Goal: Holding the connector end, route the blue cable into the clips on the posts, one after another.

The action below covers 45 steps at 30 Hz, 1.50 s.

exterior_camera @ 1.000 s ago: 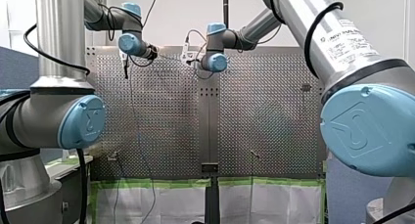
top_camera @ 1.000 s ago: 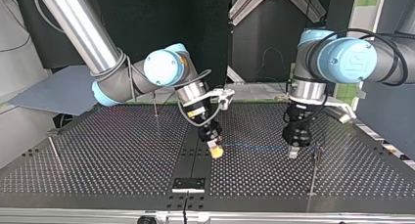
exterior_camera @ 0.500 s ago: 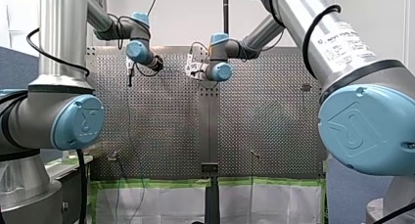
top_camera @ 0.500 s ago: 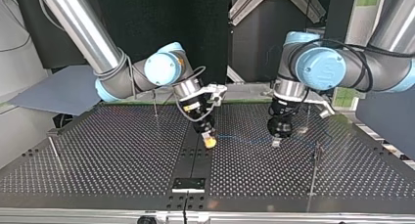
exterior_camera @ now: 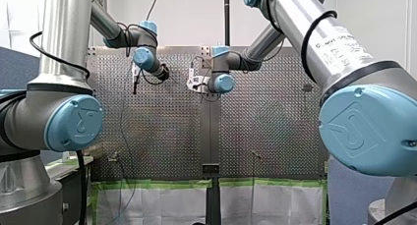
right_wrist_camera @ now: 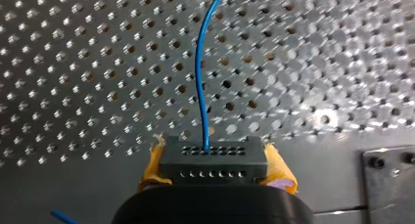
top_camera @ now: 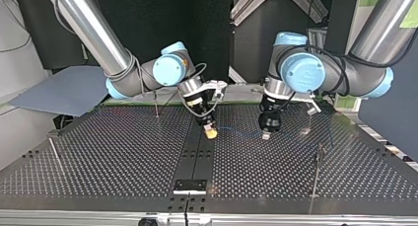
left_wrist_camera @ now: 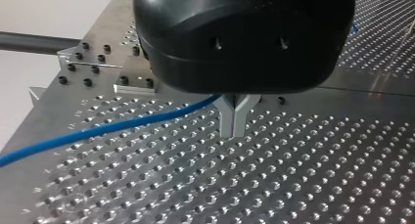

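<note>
My right gripper point(right_wrist_camera: 214, 171) is shut on a black connector block point(right_wrist_camera: 214, 158), which sits between its yellow pads point(right_wrist_camera: 281, 172). The blue cable point(right_wrist_camera: 198, 67) leaves the connector and runs ahead over the perforated table. In the top view my right gripper point(top_camera: 210, 133) hangs near the table's middle, and the blue cable point(top_camera: 239, 132) sags across to my left gripper point(top_camera: 266, 135). In the left wrist view the metal fingers point(left_wrist_camera: 226, 117) are pressed together just above the plate. The blue cable point(left_wrist_camera: 122, 127) runs in at their base.
Thin posts stand on the plate: one with a clip point(top_camera: 319, 152) at the top view's right, one point(top_camera: 156, 103) at the back left, one point(top_camera: 53, 148) at the far left. A black bracket point(top_camera: 190, 185) sits at the near middle edge.
In the top view both grippers have moved toward the far side of the table. My left gripper has also shifted closer to my right gripper, and the cable between them now sags.
</note>
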Available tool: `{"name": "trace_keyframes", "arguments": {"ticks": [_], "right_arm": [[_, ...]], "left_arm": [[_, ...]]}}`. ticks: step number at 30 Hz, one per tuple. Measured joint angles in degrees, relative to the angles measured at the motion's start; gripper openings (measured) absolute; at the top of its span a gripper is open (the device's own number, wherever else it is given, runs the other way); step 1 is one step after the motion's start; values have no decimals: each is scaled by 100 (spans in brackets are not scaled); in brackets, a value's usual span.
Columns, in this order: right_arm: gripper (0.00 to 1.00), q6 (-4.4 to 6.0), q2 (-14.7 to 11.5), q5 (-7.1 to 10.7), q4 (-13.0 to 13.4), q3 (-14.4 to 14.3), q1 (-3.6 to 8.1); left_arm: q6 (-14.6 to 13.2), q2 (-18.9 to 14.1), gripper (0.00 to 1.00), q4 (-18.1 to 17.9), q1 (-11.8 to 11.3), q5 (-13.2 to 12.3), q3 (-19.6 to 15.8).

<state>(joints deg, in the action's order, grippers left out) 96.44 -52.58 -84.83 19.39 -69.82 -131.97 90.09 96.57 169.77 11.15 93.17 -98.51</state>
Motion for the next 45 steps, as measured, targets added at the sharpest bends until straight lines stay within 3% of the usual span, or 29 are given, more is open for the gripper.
{"name": "trace_keyframes", "arguments": {"ticks": [8,12,20,25,37,45], "right_arm": [[0,-90,21,13,2,-58,96],[0,-154,24,-6,69,-244,164],[0,-181,31,-25,239,-582,216],[0,-141,33,-42,450,-830,246],[0,-99,39,-145,1123,-1529,347],[0,-97,48,-173,1622,-2031,422]], "left_arm": [[-24,281,0,-13,208,289,-2],[6,349,0,-92,328,397,-22],[130,364,0,-481,466,483,-290],[180,488,0,-688,530,484,-423],[36,1180,0,-774,864,641,-480],[173,1435,0,-1208,993,688,-777]]}}
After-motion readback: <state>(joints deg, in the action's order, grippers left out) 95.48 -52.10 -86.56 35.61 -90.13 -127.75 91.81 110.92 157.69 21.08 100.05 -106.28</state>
